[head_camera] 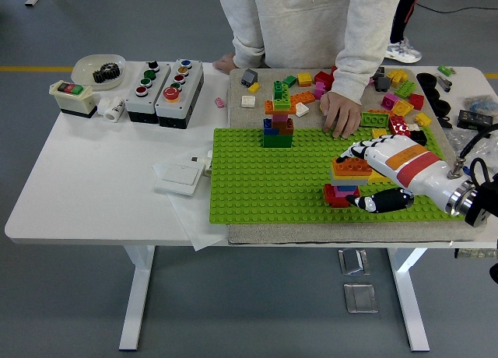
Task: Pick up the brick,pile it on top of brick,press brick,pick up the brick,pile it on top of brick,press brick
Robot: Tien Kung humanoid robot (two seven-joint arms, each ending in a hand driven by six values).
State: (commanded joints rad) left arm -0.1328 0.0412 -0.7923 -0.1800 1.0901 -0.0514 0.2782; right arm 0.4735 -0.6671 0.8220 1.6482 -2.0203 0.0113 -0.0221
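So the white counter [85, 187] carried a big green baseplate [257, 187], lying to the left of the right robot hand [372, 175] and running under it. A person stood at the far side with one hand [340, 114] resting on the mat just beyond the robot hand. Way off to its far left sat a white bowl [87, 64] with a black gear [107, 71] inside. The robot hand was wrapped around a small brick stack [348, 179]: fingers over the orange brick [350, 168] on top, thumb [381, 199] low beside the red brick [336, 194] at the bottom. A taller brick tower [278, 117] stood well apart, up and left.
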